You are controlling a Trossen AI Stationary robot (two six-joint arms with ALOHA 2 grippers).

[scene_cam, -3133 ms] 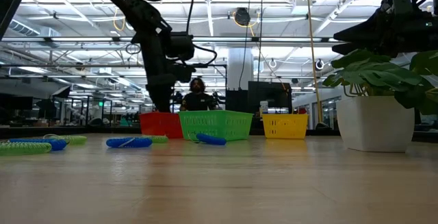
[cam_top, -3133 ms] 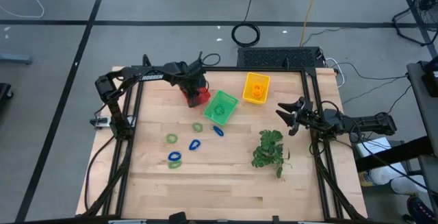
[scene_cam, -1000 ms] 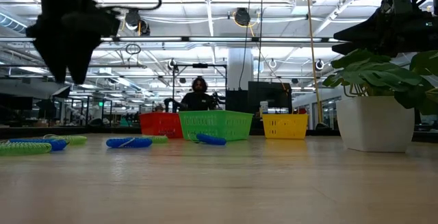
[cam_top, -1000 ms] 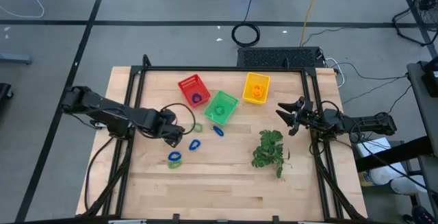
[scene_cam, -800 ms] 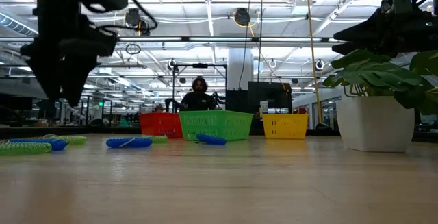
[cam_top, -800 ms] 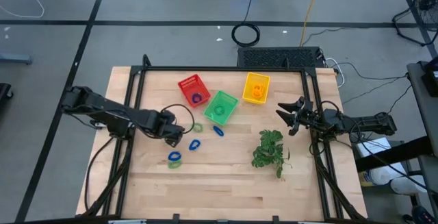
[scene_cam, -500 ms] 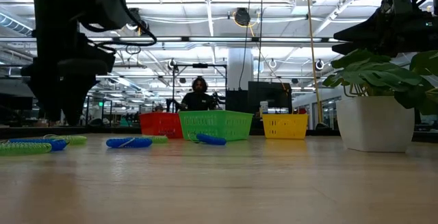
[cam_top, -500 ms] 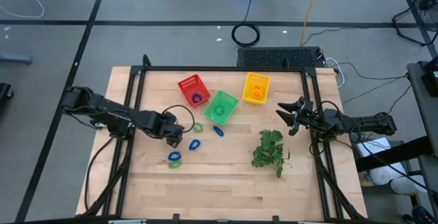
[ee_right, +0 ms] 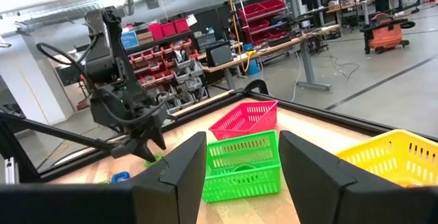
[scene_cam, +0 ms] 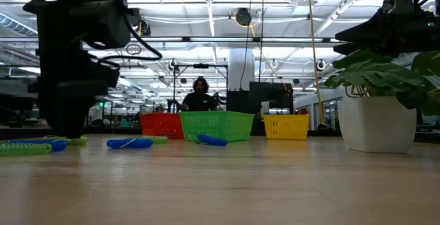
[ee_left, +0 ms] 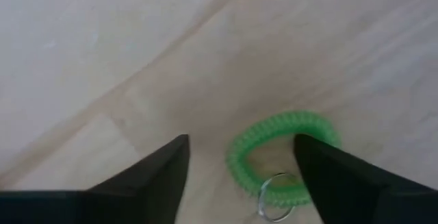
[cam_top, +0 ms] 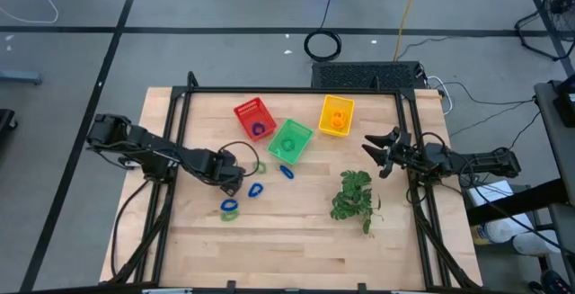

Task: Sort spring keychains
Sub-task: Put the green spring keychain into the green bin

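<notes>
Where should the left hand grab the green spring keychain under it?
Take the green spring keychain across one coil wall, straight from above: it lies flat on the table, an open loop with its metal split ring at one side. The left hand hangs over it, open. Grip the side opposite that ring.

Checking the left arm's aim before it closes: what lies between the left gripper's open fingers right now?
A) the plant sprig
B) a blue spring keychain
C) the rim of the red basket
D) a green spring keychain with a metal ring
D: the left wrist view shows the green spring keychain lying on the wooden table between the open fingers of the left gripper.
</notes>
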